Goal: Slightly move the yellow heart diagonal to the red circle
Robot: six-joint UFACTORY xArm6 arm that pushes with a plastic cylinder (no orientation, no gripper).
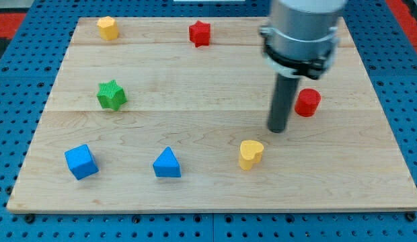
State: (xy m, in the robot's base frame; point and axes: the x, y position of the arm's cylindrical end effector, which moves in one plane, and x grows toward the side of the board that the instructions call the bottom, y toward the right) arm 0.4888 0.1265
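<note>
Yellow heart (pixel 250 154) sits below-left of red circle (pixel 307 102).
My tip (pixel 278 130) stands between them, touching neither; no claw, nothing held.

Between yellow heart (pixel 250 154) and red circle (pixel 307 102) stands only my tip (pixel 278 130); the blue triangle (pixel 167 163) is well apart at the view's left.

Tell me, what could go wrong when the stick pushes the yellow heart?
My tip sits between the yellow heart and the red circle, close to both. It might bump the red circle by mistake. An off-centre push could spin the heart or slide it toward the board edge at the view's bottom.
</note>
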